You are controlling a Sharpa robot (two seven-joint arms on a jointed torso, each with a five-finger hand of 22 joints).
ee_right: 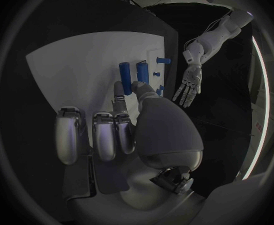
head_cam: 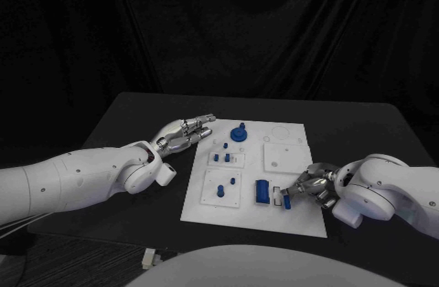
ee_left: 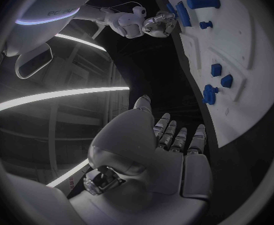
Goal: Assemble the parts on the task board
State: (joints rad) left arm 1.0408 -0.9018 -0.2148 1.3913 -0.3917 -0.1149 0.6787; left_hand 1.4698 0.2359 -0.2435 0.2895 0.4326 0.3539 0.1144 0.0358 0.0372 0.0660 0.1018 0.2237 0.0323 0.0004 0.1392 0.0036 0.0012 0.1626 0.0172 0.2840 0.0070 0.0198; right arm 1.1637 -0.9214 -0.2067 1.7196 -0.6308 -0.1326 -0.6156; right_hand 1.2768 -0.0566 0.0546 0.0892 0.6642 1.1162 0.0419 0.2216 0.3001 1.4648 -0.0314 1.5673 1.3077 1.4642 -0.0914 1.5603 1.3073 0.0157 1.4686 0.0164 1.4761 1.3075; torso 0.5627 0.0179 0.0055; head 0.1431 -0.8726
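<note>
The white task board [head_cam: 291, 218] lies in the middle of the black table. On it are a round blue knob [head_cam: 238, 133], small blue pieces [head_cam: 225, 155], two blue pegs [head_cam: 221, 190], a blue block [head_cam: 262, 190] and a slim blue bar [head_cam: 286, 202]. My right hand [head_cam: 311, 186] is at the board's right edge. Its thumb and one finger reach the end of the slim bar [ee_right: 125, 72] beside the block [ee_right: 141, 71], with the other fingers curled; whether they pinch it is unclear. My left hand [head_cam: 186, 134] hovers by the board's far left edge, fingers spread, holding nothing.
A plain square plate [head_cam: 286, 157] and a round outline [head_cam: 279, 133] take up the board's far right part. The black table [head_cam: 137, 115] runs past the board on all sides, with a dark curtain behind it.
</note>
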